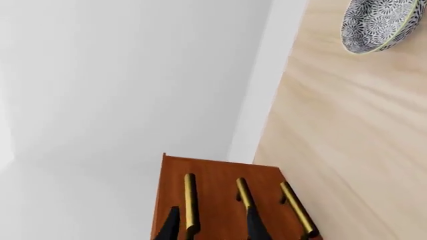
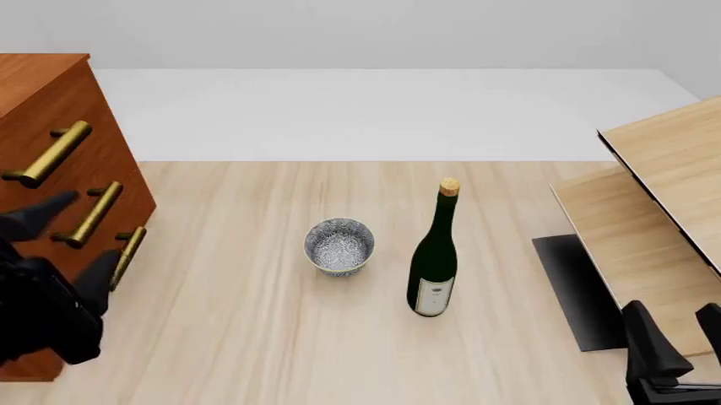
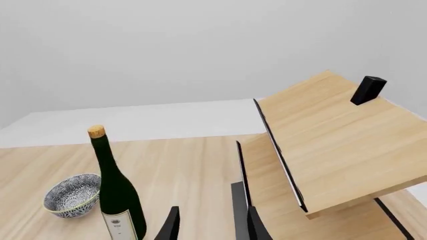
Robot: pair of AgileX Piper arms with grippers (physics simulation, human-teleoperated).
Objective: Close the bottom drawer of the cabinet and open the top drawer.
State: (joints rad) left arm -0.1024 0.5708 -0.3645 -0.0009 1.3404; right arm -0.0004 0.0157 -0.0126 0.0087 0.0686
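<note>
Hovering at the frame's lower left, the left black gripper (image 2: 67, 245) is spread wide and empty before the tall reddish-brown wooden cabinet (image 2: 51, 93). All drawers look flush (bottom drawer (image 2: 133, 253) apparently closed); top drawer (image 2: 67, 126) still to open. Its brass handle (image 2: 47, 153) runs horizontally across the front, facing right. Right gripper (image 3: 210, 220) parted, empty.

The cabinet (image 2: 51, 110) stands at the table's (image 2: 259, 337) left edge. Near the table's middle sits a bowl (image 2: 339, 246), with a bottle (image 2: 434, 261) upright just to its right. Tilted panels (image 2: 664, 186) occupy the right side.
</note>
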